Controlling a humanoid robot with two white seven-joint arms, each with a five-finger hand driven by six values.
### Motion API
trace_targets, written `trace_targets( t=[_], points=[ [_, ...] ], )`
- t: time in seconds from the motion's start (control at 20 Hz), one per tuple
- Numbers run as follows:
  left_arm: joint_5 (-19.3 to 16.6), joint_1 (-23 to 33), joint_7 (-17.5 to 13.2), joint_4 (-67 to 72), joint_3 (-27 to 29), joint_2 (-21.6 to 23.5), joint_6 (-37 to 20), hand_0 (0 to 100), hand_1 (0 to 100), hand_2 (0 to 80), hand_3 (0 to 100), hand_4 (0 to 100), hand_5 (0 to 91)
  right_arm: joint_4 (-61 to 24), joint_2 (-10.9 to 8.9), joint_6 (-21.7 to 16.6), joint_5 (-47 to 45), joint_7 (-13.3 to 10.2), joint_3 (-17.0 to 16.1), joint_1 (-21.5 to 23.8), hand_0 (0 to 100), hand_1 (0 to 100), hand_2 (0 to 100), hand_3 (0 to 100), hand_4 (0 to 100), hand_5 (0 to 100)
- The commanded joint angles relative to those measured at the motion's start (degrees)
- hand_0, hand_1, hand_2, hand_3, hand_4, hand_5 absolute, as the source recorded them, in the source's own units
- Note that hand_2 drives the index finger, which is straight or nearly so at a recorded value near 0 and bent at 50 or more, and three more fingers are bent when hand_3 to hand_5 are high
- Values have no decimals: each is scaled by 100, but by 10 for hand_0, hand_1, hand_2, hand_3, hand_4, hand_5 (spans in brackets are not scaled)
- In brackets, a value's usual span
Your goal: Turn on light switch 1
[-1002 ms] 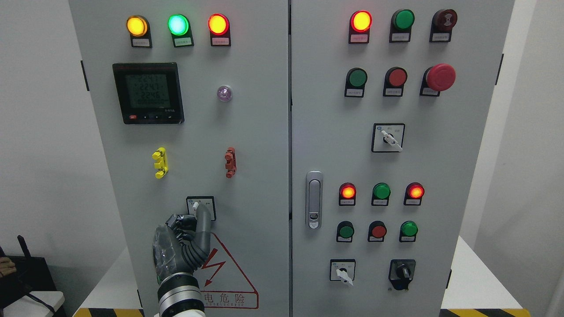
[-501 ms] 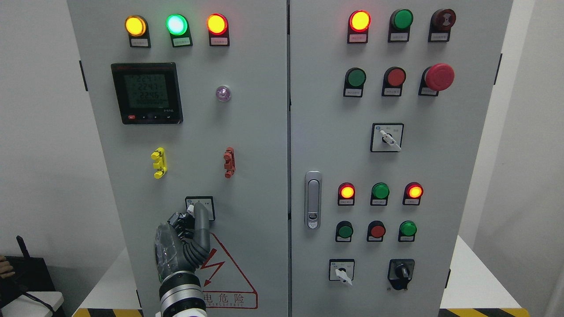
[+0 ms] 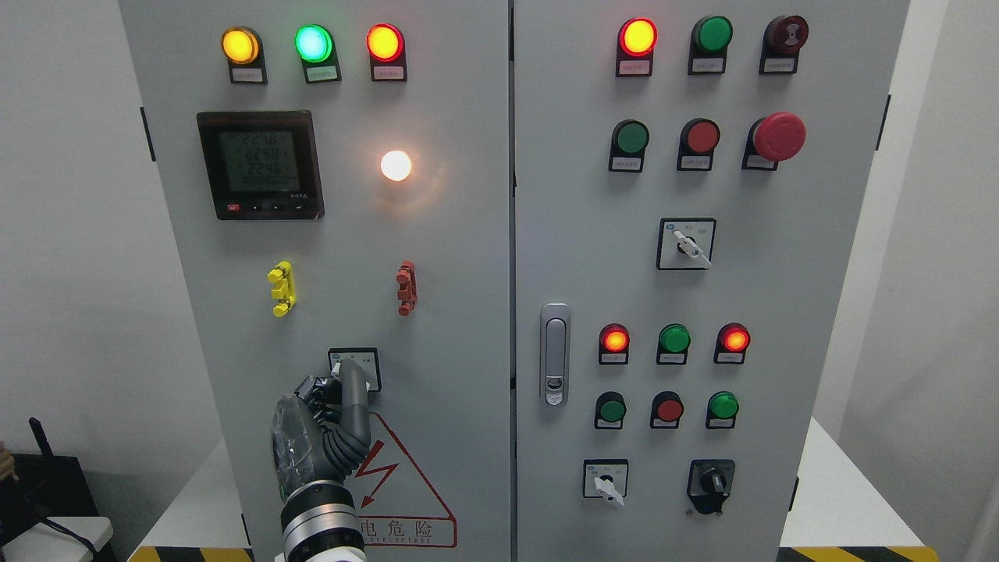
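Reaching up from the lower left, the robot's grey-and-black left hand [image 3: 328, 414] has its fingers curled around the small white lever of the square black-framed rotary light switch [image 3: 355, 368], low on the left door of the tall pale-grey electrical cabinet [image 3: 460, 328]. The hand hides the lower part of the switch and overlaps the corner of the red-outlined triangular warning sign [image 3: 406, 499] beneath it, on which the characters "电危险" are readable. Above the switch, the round white lamp [image 3: 396, 165] glows brightly, just right of the black digital meter [image 3: 261, 164]; its figures are too small to read. A yellow plastic clip [image 3: 282, 288] and a red plastic clip [image 3: 406, 288] sit between meter and switch. On the right door are a silver door handle [image 3: 554, 355], a red mushroom-shaped stop button [image 3: 780, 136] and rows of red and green indicator lamps with unreadable labels.
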Motion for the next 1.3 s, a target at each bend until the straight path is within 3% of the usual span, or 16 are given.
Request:
trace_targets(
  t=[0.0,0.45,0.95,1.25],
  points=[
    [-4,2,3,2,33,-2,-7,562,247,608,772,866,874,0,0,-1,-105,-2,0,3,120,389,0,0,0,0],
    [5,20,3,-7,42,-10,-16,559,227,609,771,867,874,0,0,-1,-105,-2,0,-5,120,389,0,0,0,0],
    [5,46,-6,-16,51,-19,-16,346,251,609,772,866,875,0,0,-1,-105,-2,0,-5,120,389,0,0,0,0],
    [-4,125,-15,-42,51,-19,-60,312,260,609,771,866,875,0,0,-1,-105,-2,0,3,120,389,0,0,0,0]
  ],
)
